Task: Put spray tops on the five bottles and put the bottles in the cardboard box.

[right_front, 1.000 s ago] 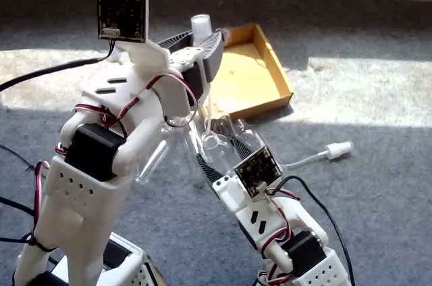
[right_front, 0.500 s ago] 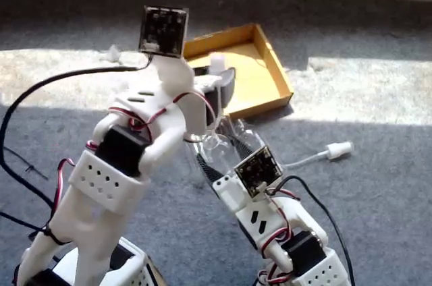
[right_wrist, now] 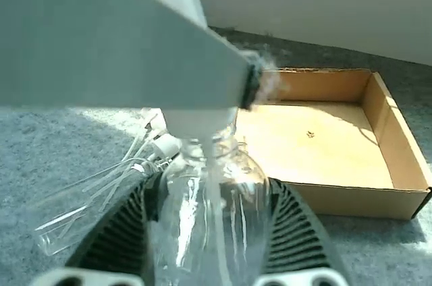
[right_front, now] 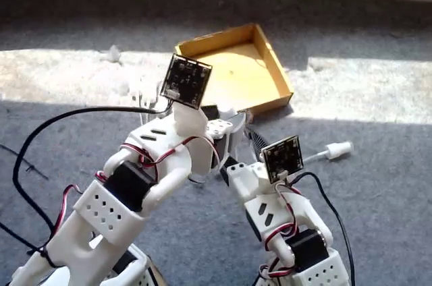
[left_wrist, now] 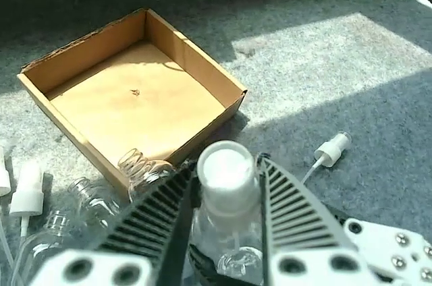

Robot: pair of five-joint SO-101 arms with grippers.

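Step in hand, as judged: seating top on bottle. Grips white top (left_wrist: pixel 227 173) in left end effector (left_wrist: pixel 228 168), clamped from both sides. Holds clear bottle (right_wrist: pixel 202 222) in right end effector (right_wrist: pixel 210 191), pinched round the body, neck up, roughly upright as far as can be told. Places top right at the bottle neck, just in front of box (left_wrist: pixel 192 53), outside it, above carpet (right_front: pixel 378 218).

To do it well: hold bottle plumb and firm so as not to spin. Line top square over neck, dip tube inside. Press down with a gentle twist. Avoid crushing the thin plastic out of round. Let go of top only once seated flat, not cocked.

Counting from left wrist view:
- **Box:** one, no bottle in it yet.
- **Bottles:** four, meaning one held plus three loose bottles (left_wrist: pixel 138 164) lying beside the box.
- **Tops:** four, meaning one held, one far top (left_wrist: pixel 332 150) lying well apart on the other side, and two near tops (left_wrist: pixel 27 188) by the loose bottles.
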